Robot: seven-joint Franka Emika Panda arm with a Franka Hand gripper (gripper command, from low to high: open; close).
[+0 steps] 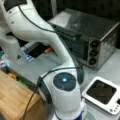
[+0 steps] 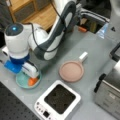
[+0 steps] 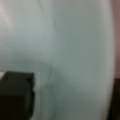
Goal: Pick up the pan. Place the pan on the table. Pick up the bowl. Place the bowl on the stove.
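Resting on the grey tabletop point(image 2: 82, 47), the pink pan point(image 2: 71, 71) lies flat with its short white handle pointing toward a front view's top right, off the stove point(image 2: 59, 100) and just beside that cooktop's upper edge. The stove is white with a bare black centre plate and small buttons at 1 corner, seen in both front views point(image 1: 102, 92). The teal bowl point(image 2: 25, 81) sits on the tabletop at a front view's left, well apart from the pan and near the stove's left corner. The pincer point(image 2: 32, 78) is down inside the bowl, its orange-tipped end against the bowl's inner wall near the rim; whether it is clenched on the rim or released I cannot tell. The wrist view is filled by the bowl's pale teal surface point(image 3: 75, 50), with a dark finger point(image 3: 16, 95) at its lower left.

Around this, the tabletop is matte grey. A steel toaster oven point(image 1: 87, 37) with 3 black knobs stands at a front view's top right, behind the stove. A light wooden board point(image 1: 15, 97) lies at a front view's lower left. Wooden furniture point(image 2: 32, 12) stands beyond the tabletop at a front view's top left.
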